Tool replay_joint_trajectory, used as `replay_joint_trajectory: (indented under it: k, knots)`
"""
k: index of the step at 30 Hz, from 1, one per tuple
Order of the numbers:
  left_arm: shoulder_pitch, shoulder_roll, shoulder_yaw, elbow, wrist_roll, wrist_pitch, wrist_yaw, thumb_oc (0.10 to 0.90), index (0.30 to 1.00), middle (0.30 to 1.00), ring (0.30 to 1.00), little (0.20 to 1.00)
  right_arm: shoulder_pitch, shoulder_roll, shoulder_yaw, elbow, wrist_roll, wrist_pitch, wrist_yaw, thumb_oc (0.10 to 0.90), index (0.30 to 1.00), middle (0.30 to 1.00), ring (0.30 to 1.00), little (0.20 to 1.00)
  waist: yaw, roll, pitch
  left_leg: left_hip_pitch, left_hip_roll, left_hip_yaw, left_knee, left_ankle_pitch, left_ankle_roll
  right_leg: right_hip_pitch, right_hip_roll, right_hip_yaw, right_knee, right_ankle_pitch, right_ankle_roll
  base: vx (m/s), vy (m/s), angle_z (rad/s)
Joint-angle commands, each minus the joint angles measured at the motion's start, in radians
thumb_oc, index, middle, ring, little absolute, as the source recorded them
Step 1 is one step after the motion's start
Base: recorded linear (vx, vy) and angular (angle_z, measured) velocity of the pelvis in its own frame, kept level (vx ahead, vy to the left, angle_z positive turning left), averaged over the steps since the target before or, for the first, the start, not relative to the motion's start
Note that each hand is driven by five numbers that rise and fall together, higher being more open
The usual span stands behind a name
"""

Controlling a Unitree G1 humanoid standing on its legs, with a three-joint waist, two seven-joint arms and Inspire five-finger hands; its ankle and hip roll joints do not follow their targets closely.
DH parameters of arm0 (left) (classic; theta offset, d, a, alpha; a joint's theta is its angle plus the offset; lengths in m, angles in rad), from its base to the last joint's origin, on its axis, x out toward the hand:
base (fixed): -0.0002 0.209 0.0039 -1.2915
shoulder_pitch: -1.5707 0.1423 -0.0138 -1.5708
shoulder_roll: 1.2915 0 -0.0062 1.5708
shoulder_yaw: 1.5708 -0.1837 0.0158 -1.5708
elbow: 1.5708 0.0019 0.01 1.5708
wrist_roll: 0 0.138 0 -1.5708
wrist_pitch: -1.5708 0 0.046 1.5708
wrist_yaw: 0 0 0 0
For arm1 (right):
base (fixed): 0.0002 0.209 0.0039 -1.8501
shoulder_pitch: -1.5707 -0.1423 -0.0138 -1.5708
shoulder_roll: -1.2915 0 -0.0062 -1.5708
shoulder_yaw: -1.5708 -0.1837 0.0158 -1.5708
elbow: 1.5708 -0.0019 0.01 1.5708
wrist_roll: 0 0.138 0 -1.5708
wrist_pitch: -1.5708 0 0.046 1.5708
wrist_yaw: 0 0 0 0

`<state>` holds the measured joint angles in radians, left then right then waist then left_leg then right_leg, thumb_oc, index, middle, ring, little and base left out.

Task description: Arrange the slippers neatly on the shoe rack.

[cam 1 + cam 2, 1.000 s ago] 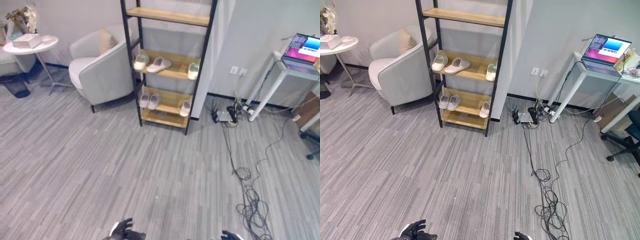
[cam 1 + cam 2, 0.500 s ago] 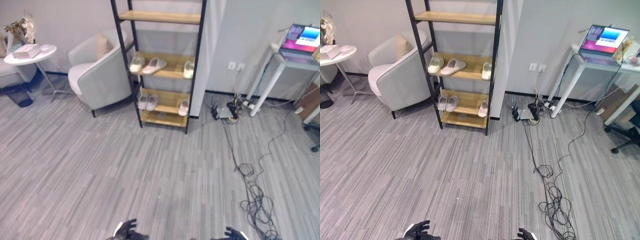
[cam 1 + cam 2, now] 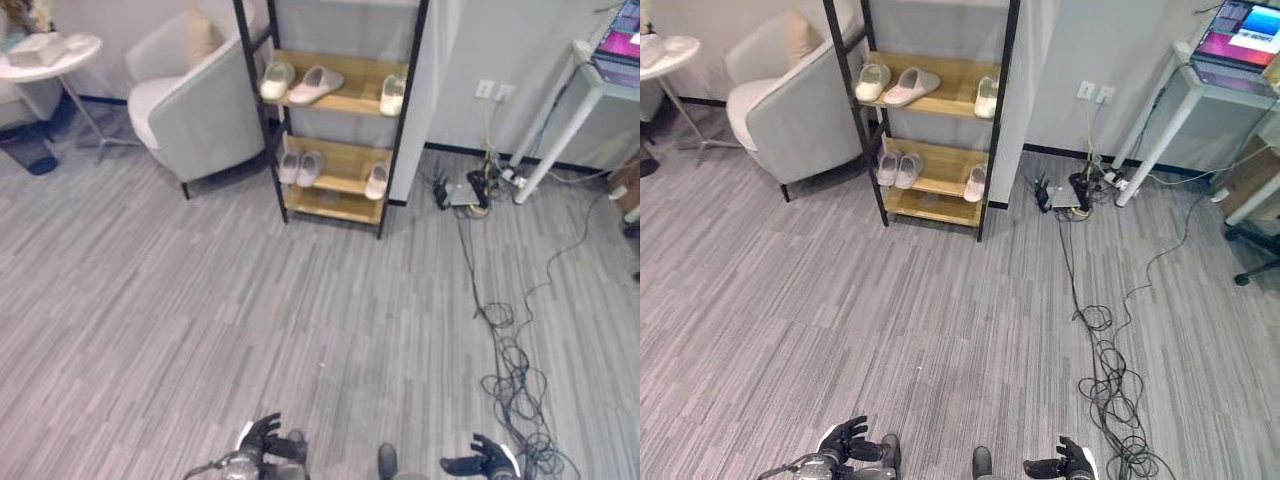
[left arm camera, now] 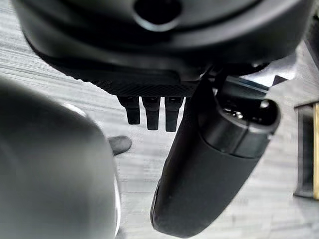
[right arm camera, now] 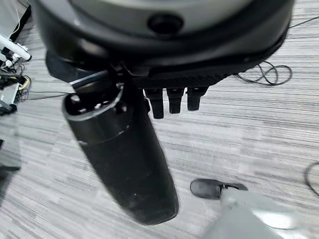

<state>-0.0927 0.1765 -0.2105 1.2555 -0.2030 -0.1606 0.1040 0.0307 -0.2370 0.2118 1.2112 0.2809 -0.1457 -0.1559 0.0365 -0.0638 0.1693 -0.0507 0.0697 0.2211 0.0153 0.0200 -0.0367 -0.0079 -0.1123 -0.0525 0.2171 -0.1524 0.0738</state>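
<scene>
six pale slippers (image 3: 317, 85) sit on the shoe rack (image 3: 335, 95), one pair splayed and two singles apart, so tidying remains; left hand (image 3: 848, 442) and right hand (image 3: 1065, 461), fingers loosely spread and empty, hang far from it.

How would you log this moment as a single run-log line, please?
phase: facing shoe rack from a distance | slippers: six on two shelves | left hand: open, holding nothing | right hand: open, holding nothing

I can't read any text, label or number here; the laptop screen (image 3: 1252, 33) on the white desk (image 3: 1200, 80) shows only colour patches.
</scene>
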Motion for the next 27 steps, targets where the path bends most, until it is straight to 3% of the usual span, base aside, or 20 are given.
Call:
replay_joint_trajectory:
  k: [1, 2, 5, 7, 9, 10, 11, 12, 14, 16, 19, 20, 22, 24, 27]
  knots:
    - [0.060, 0.007, -0.050, 0.034, 0.005, -0.007, 0.012, 0.800, 0.900, 0.900, 0.900, 0.900, -0.060, -0.042, -0.017, -0.039, 0.026, -0.017, 0.008, 0.800, 0.900, 0.900, 0.900, 0.900, 0.009, 0.004, -0.016, -0.087, -0.044, -0.035, 0.105, -0.039, 0.042, 0.074, 0.011, -0.026, 0.106, 0.115, 0.090, 0.33, 0.193, -0.64]
    - [0.045, 0.011, -0.059, 0.023, 0.010, -0.006, 0.012, 0.800, 0.900, 0.900, 0.900, 0.900, -0.075, -0.044, -0.017, -0.036, 0.022, -0.014, 0.016, 0.800, 0.900, 0.900, 0.900, 0.900, -0.011, 0.017, -0.002, -0.031, -0.056, -0.032, 0.095, -0.072, 0.069, 0.016, -0.011, -0.038, 0.234, 0.206, 0.118, 0.41, 0.233, -0.57]
    - [0.033, 0.013, -0.066, 0.015, 0.013, -0.006, 0.014, 0.800, 0.900, 0.900, 0.900, 0.900, -0.080, -0.035, -0.011, -0.032, 0.027, -0.009, 0.027, 0.800, 0.900, 0.900, 0.900, 0.900, -0.027, 0.038, 0.009, 0.026, -0.059, -0.032, 0.077, -0.097, 0.083, -0.049, -0.035, -0.070, 0.317, 0.223, 0.113, 0.27, 0.087, -0.03]
    - [0.013, 0.011, -0.073, 0.003, 0.011, -0.011, 0.005, 0.800, 0.900, 0.900, 0.900, 0.900, -0.084, -0.034, 0.005, -0.020, 0.030, -0.005, 0.051, 0.800, 0.900, 0.900, 0.900, 0.900, -0.058, 0.050, 0.007, 0.104, -0.076, -0.061, 0.034, -0.130, 0.077, -0.117, -0.036, -0.109, 0.220, 0.166, 0.084, 0.50, 0.010, -0.07]
    - [-0.001, 0.008, -0.083, -0.004, 0.013, -0.014, 0.000, 0.800, 0.900, 0.900, 0.900, 0.900, -0.088, -0.036, 0.017, -0.010, 0.022, -0.002, 0.058, 0.800, 0.900, 0.900, 0.900, 0.900, -0.080, 0.045, 0.008, 0.146, -0.094, -0.086, 0.025, -0.158, 0.074, -0.171, -0.024, -0.106, 0.102, 0.161, 0.070, 0.33, -0.070, -0.01]
    - [0.000, 0.007, -0.083, -0.004, 0.013, -0.014, -0.001, 0.800, 0.900, 0.900, 0.900, 0.900, -0.088, -0.036, 0.018, -0.009, 0.022, -0.002, 0.058, 0.800, 0.900, 0.900, 0.900, 0.900, -0.083, 0.048, 0.011, 0.152, -0.091, -0.089, 0.024, -0.163, 0.073, -0.164, -0.022, -0.110, 0.102, 0.157, 0.070, 0.46, -0.117, 0.20]
    - [-0.013, 0.001, -0.093, -0.009, 0.016, -0.018, -0.002, 0.800, 0.900, 0.900, 0.900, 0.900, -0.087, -0.035, 0.021, -0.007, 0.028, 0.001, 0.064, 0.800, 0.900, 0.900, 0.900, 0.900, -0.110, 0.043, 0.014, 0.203, -0.101, -0.123, 0.014, -0.199, 0.064, -0.199, -0.016, -0.085, -0.035, 0.185, 0.076, 0.48, -0.118, 0.23]
    - [-0.022, 0.000, -0.095, -0.006, 0.020, -0.020, 0.000, 0.800, 0.900, 0.900, 0.900, 0.900, -0.086, -0.034, 0.021, -0.004, 0.026, 0.003, 0.066, 0.800, 0.900, 0.900, 0.900, 0.900, -0.127, 0.036, 0.012, 0.226, -0.109, -0.139, 0.008, -0.213, 0.060, -0.228, -0.014, -0.055, -0.088, 0.209, 0.083, 0.63, -0.153, 0.28]
    - [-0.024, -0.007, -0.098, -0.001, 0.021, -0.025, -0.001, 0.800, 0.900, 0.900, 0.900, 0.900, -0.074, -0.035, 0.021, -0.007, 0.023, 0.005, 0.074, 0.800, 0.900, 0.900, 0.900, 0.900, -0.147, 0.044, 0.013, 0.271, -0.102, -0.159, 0.007, -0.245, 0.051, -0.246, -0.004, -0.038, -0.109, 0.229, 0.093, 0.40, -0.104, 0.40]
    - [-0.018, -0.013, -0.105, 0.013, 0.047, -0.022, -0.007, 0.800, 0.900, 0.900, 0.900, 0.900, -0.052, -0.037, 0.020, 0.008, 0.017, 0.008, 0.082, 0.800, 0.900, 0.900, 0.900, 0.900, -0.155, 0.039, -0.004, 0.288, -0.108, -0.174, 0.031, -0.267, 0.048, -0.223, 0.005, -0.016, -0.106, 0.232, 0.079, 0.35, -0.143, 0.74]
    - [-0.017, -0.020, -0.109, 0.019, 0.047, -0.020, -0.008, 0.800, 0.900, 0.900, 0.900, 0.900, -0.027, -0.042, 0.011, 0.027, 0.018, 0.012, 0.086, 0.800, 0.900, 0.900, 0.900, 0.900, -0.157, 0.046, -0.009, 0.235, -0.078, -0.175, 0.199, -0.156, -0.020, -0.174, 0.028, -0.020, -0.110, 0.221, 0.041, 0.28, -0.188, 0.76]
    - [-0.023, -0.019, -0.111, 0.013, 0.042, -0.020, -0.008, 0.800, 0.900, 0.900, 0.900, 0.900, -0.025, -0.046, 0.011, 0.026, 0.024, 0.010, 0.085, 0.800, 0.900, 0.900, 0.900, 0.900, -0.149, 0.035, -0.003, 0.173, -0.060, -0.160, 0.316, -0.090, -0.048, -0.140, 0.028, -0.024, -0.122, 0.208, 0.023, 0.21, -0.230, 0.35]
    - [-0.030, -0.017, -0.114, 0.006, 0.032, -0.018, -0.004, 0.800, 0.900, 0.900, 0.900, 0.900, -0.030, -0.051, 0.011, 0.029, 0.035, 0.010, 0.080, 0.800, 0.900, 0.900, 0.900, 0.900, -0.134, 0.014, 0.011, 0.082, -0.028, -0.127, 0.491, -0.047, -0.070, -0.094, 0.023, -0.042, -0.137, 0.181, -0.003, 0.21, -0.205, 0.11]
    - [-0.032, -0.014, -0.114, 0.006, 0.032, -0.014, -0.001, 0.800, 0.900, 0.900, 0.900, 0.900, -0.030, -0.051, 0.012, 0.034, 0.039, 0.014, 0.080, 0.800, 0.900, 0.900, 0.900, 0.900, -0.129, 0.006, 0.013, 0.061, -0.001, -0.092, 0.520, -0.038, -0.069, -0.069, 0.024, -0.052, -0.142, 0.163, -0.017, 0.19, -0.114, -0.14]
    - [-0.026, -0.008, -0.113, 0.018, 0.034, -0.011, -0.003, 0.800, 0.900, 0.900, 0.900, 0.900, -0.024, -0.049, 0.017, 0.036, 0.056, 0.010, 0.079, 0.800, 0.900, 0.900, 0.900, 0.900, -0.088, -0.017, 0.015, -0.076, 0.019, -0.028, 0.466, -0.074, -0.031, 0.024, 0.037, -0.052, -0.168, 0.110, -0.027, 0.39, -0.102, 0.12]
